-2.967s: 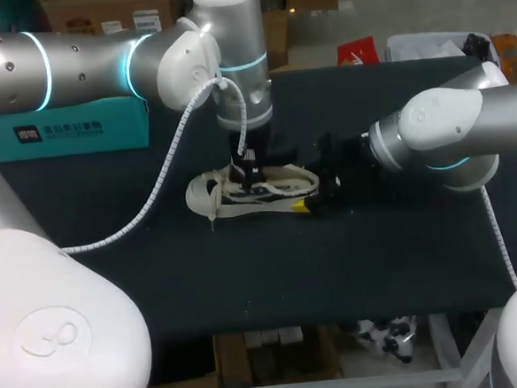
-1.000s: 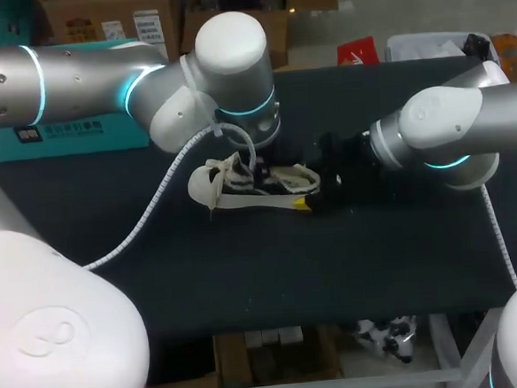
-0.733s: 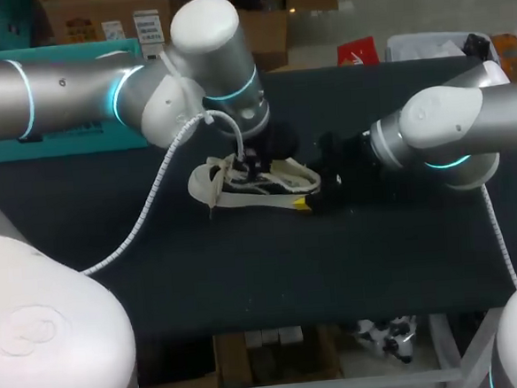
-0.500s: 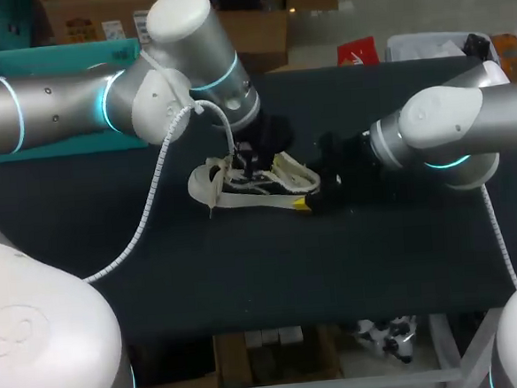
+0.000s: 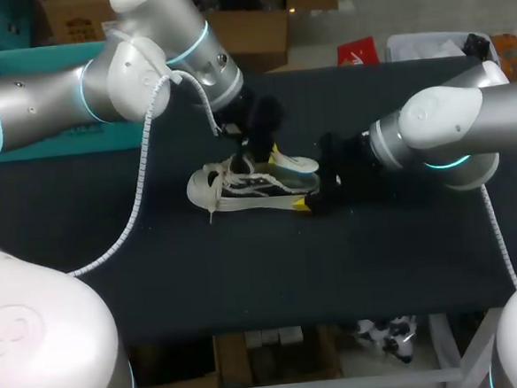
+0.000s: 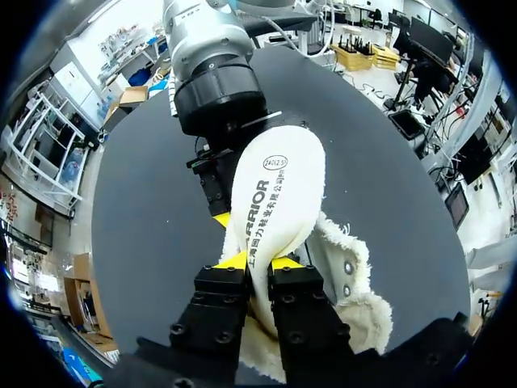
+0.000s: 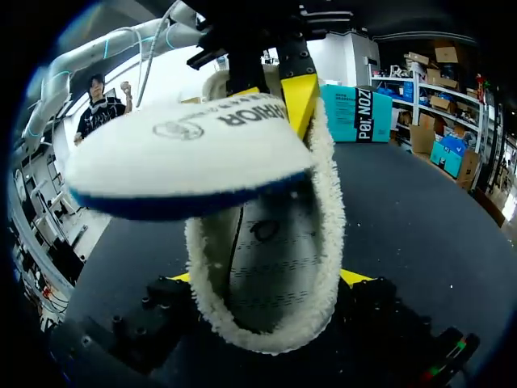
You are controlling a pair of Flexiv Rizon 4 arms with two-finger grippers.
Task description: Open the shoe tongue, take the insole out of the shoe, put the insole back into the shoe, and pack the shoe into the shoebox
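View from above a dark surface (image 5: 352, 267); a pale low shoe (image 5: 232, 191) stands on its sole near the middle, toe towards nine o'clock, heel towards three o'clock.

The left gripper (image 5: 257, 148) has risen out of the shoe and drawn back towards eleven o'clock. Three seconds ago it stood straight down in the shoe's opening, with the insole flat inside. Now the white insole (image 5: 292, 163) stands lifted clear of the heel collar, its rounded end at two o'clock of the shoe. The left wrist view shows that gripper's fingers (image 6: 235, 260) clamped on the insole's edge, one on each face.

The right gripper (image 5: 316, 194) has not moved across the frames. It stays at the shoe's heel, at three o'clock, and its fingers (image 7: 355, 277) are pressed on either side of the fleecy collar, pinning the shoe down; the shoe itself has kept its place.

By this reading the tongue is already opened and the insole is partly out. Its toe end seems to be inside the shoe yet, though the left gripper hides that spot. Full removal, refitting and packing remain.

The teal shoebox (image 5: 19, 64) waits at ten o'clock, well apart from the shoe, partly behind the left arm.
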